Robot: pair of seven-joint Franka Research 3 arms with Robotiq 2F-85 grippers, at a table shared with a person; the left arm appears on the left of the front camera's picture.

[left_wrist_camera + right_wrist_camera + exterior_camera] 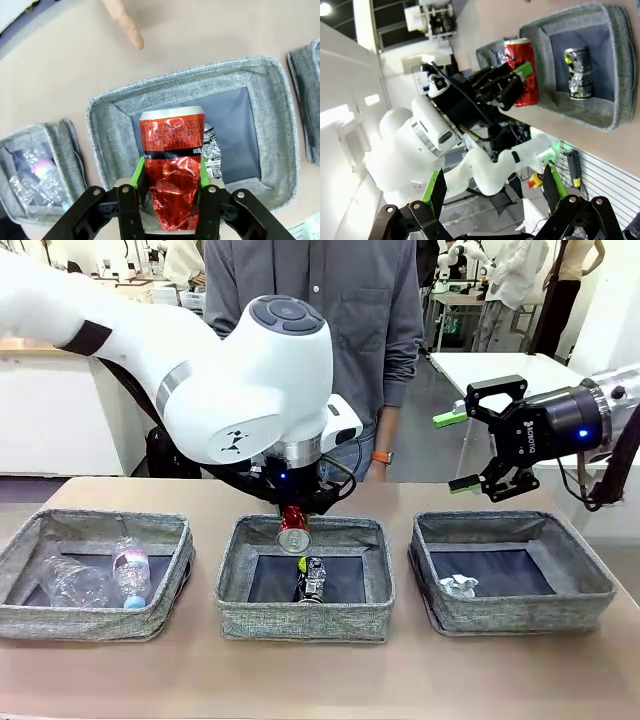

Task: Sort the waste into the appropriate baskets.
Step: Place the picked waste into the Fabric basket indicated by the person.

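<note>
My left gripper (293,517) (170,175) is shut on a crumpled red can (294,530) (172,165) (521,72), holding it just above the middle basket (232,580) (107,150) (615,65). A dark can (313,580) (214,150) (579,72) lies on that basket's bottom. The left basket (60,615) (65,145) holds clear plastic bottles (75,582), one pink-labelled with a blue cap (131,575). A white paper wad (459,586) lies in the right basket (520,610). My right gripper (455,450) (492,187) hangs open and empty, high above the right basket.
A person stands at the table's far side, behind the middle basket, and one fingertip (125,25) rests on the tabletop beyond that basket. The three baskets stand in a row across the tan table (320,680).
</note>
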